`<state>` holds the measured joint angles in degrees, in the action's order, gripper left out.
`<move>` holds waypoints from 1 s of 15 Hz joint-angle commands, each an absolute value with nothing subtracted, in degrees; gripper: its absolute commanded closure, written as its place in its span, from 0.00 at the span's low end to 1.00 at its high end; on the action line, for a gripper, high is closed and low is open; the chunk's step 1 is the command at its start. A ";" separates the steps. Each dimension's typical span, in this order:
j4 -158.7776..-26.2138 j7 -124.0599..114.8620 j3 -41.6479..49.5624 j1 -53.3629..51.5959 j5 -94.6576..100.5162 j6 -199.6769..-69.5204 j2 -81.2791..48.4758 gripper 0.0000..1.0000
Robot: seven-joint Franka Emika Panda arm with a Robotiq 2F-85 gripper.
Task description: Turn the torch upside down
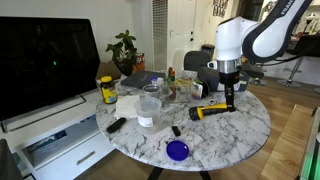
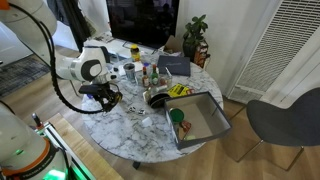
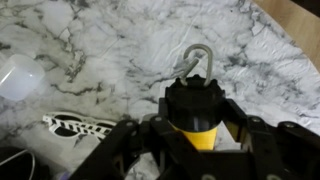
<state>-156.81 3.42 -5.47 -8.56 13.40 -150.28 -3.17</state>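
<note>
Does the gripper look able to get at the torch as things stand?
Likely yes: in the wrist view the torch sits between the fingers of the gripper, with nothing else in the gap. The pads already hold it.

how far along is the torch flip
Done: in the wrist view the fingers sit either side of the torch, at its yellow body. In hand: the grasp, with the fingers clamped on it. Left: the torch is held up above the table, so turning it over is all to do.
</note>
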 commanded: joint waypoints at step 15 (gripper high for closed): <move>-147.90 -0.65 -9.78 -8.47 22.10 -155.40 -0.01 0.68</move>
